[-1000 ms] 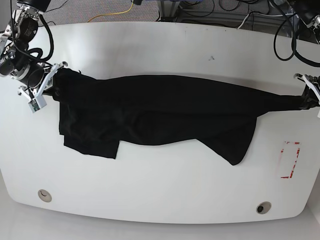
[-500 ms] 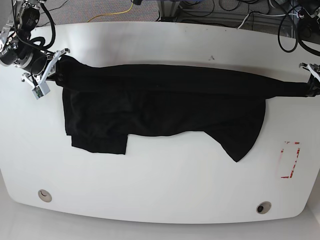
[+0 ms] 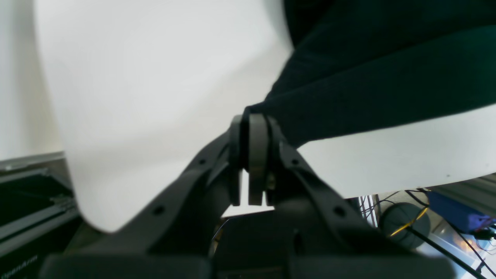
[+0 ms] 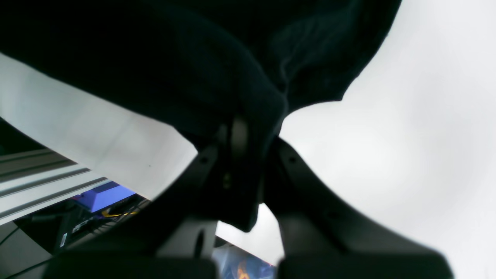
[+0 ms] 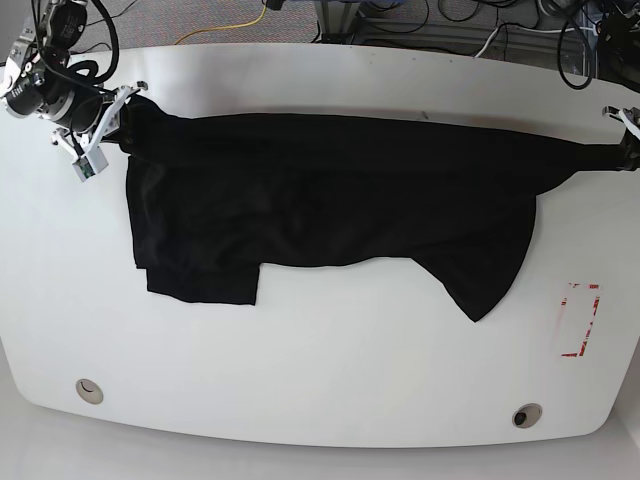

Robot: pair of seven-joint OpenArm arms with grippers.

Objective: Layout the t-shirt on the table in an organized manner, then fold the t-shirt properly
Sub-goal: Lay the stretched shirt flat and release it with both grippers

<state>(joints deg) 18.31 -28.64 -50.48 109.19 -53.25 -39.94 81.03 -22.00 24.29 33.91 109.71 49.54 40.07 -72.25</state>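
Where wrists blur, t-shirt (image 5: 330,200) outstretched.

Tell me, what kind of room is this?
Probably a robot lab: two robot arms stretch a black t-shirt over a white table, with cables and metal frames behind.

The t-shirt (image 5: 330,195) is seen as soft black cloth, matt, with shallow creases. The table (image 5: 330,370) is shown as a smooth white top with a faint sheen; a red tape outline (image 5: 581,320) is stuck flat near its right edge. Matt black plastic is presented by the left gripper (image 3: 252,155) and the right gripper (image 4: 236,151), with dull grey pads.
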